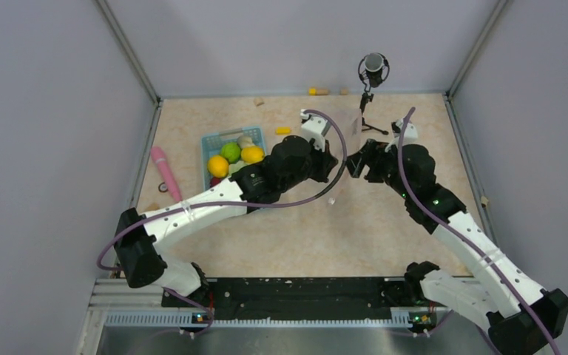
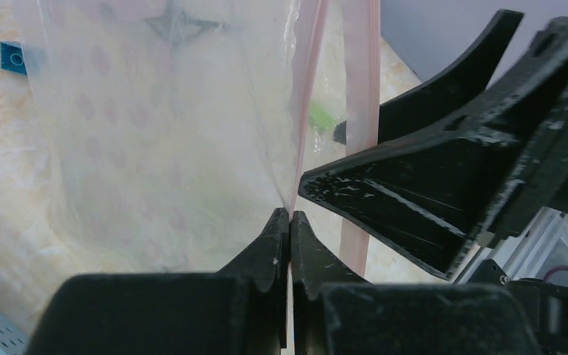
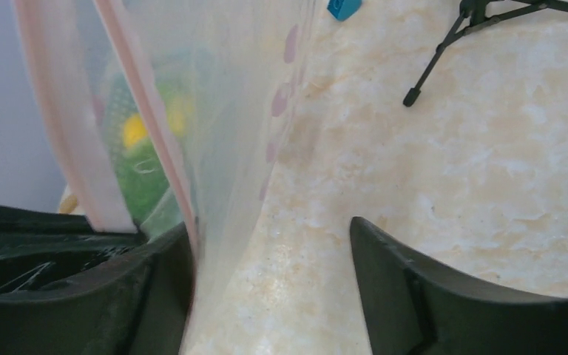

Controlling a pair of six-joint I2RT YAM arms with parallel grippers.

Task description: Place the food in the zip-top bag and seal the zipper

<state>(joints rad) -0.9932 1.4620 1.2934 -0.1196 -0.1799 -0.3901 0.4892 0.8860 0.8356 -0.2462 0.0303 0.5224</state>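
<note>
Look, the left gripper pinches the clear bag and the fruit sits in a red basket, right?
No, the basket is light blue, not red; the top view shows it. The left gripper does pinch the clear bag, and the fruit sits in the basket.

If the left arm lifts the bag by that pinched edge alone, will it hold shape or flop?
Probably floppy: the zip-top bag is thin, wrinkled film pinched by the shut left gripper. Likely light, since it looks empty. The glossy film may slip from such a narrow grip.
</note>
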